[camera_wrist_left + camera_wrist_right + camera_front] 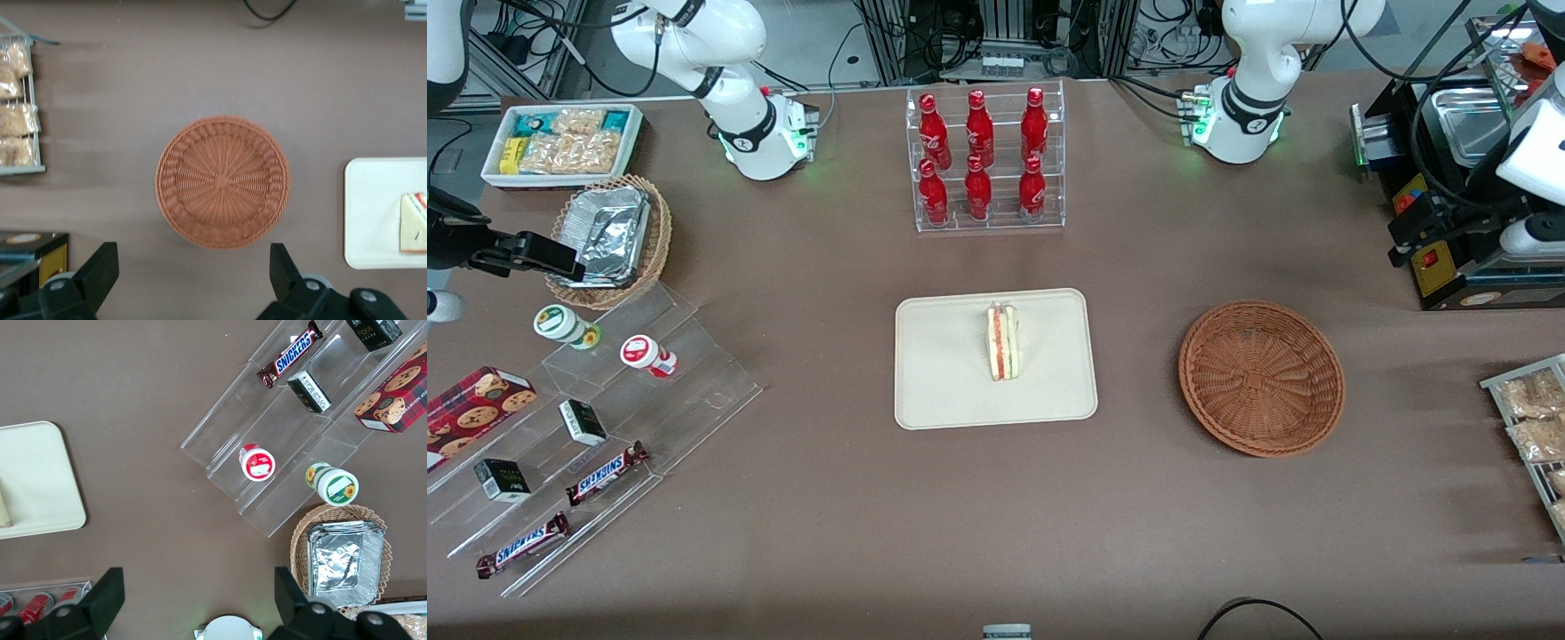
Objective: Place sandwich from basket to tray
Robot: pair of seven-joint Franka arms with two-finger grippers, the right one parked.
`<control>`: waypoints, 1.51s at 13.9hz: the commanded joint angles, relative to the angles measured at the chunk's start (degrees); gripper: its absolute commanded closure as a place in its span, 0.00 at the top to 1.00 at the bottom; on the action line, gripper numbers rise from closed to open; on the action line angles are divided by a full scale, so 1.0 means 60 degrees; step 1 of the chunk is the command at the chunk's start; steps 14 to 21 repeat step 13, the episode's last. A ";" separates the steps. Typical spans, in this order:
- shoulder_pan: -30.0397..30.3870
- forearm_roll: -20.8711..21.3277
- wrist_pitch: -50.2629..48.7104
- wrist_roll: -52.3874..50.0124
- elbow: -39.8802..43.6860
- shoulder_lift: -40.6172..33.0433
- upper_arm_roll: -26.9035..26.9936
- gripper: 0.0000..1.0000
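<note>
Your small triangular white-bread sandwich (1004,342) with red and green filling sits on the flat rectangular cream-beige plastic tray (943,391), resting on its side near the tray's middle, with bare tray all around it. The round reddish-brown wicker basket (1261,377) lies on the brown counter (827,498) beside the tray, toward the working arm's end, well apart from it and holding nothing. Your left arm's black two-finger claw (193,270) hangs above the counter over the basket's edge; its fingers (100,267) stand spread wide, released, gripping nothing. In the wrist view the basket shows whole between the spread fingers, and the tray's edge with the sandwich corner (413,223) shows beside it. Farther from the front camera than the tray stands a clear acrylic rack of red bottles (983,160). Toward the parked arm's end you have a tan wicker basket with silver foil trays (609,236) and a clear stepped display with snack bars (605,471).
</note>
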 commanded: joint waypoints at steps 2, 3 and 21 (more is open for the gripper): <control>-0.0072 -0.0056 -0.0176 0.0107 0.1372 0.1276 -0.0040 1.00; -0.0116 -0.0071 -0.0177 0.0049 0.1417 0.1336 -0.0040 1.00; -0.0116 0.0032 -0.0645 0.0604 0.1330 0.1264 0.0295 1.00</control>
